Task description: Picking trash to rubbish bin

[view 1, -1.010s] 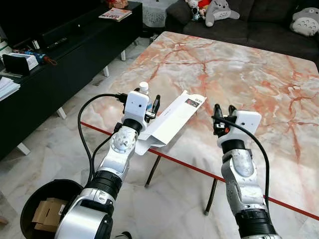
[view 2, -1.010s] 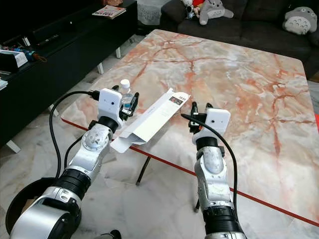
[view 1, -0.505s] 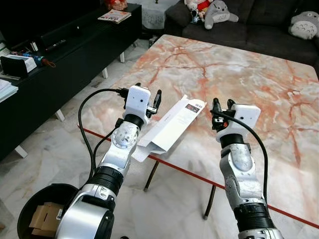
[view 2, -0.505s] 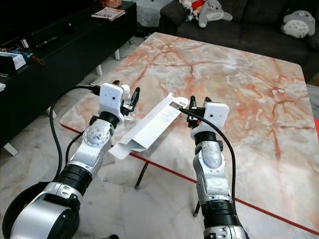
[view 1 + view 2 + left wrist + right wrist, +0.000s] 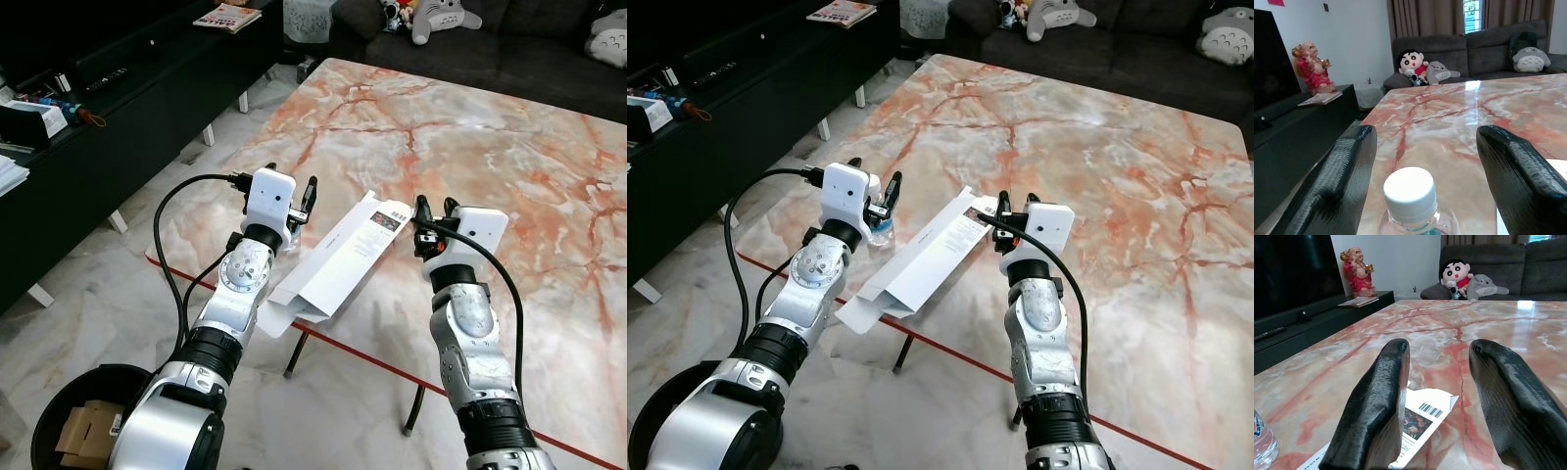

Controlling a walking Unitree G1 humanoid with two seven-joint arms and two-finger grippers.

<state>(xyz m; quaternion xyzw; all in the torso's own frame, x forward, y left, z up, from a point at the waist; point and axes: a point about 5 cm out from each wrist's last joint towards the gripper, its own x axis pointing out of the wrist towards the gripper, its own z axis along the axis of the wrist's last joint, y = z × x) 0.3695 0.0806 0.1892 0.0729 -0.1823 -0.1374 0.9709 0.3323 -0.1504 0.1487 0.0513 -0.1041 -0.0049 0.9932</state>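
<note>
A long flat white carton (image 5: 342, 260) lies on the marble table (image 5: 470, 127), one end hanging over the near edge. A small clear plastic bottle (image 5: 1410, 197) with a white cap stands upright beside the carton (image 5: 921, 257). My left gripper (image 5: 1425, 161) is open, its fingers (image 5: 1339, 181) on either side of the bottle (image 5: 881, 231) and apart from it. My right gripper (image 5: 435, 208) is open too, low over the table just right of the carton's printed end (image 5: 1422, 417). The black rubbish bin (image 5: 49, 423), with cardboard in it, stands on the floor at my lower left.
A black TV cabinet (image 5: 118, 108) runs along the left. A dark sofa (image 5: 509, 44) with plush toys stands behind the table. The table's near edge carries a red stripe (image 5: 382, 354), with marble floor below.
The camera has shifted a little. My left gripper has moved forward so the bottle now sits between its fingers. My right gripper has come closer to the carton's printed end.
</note>
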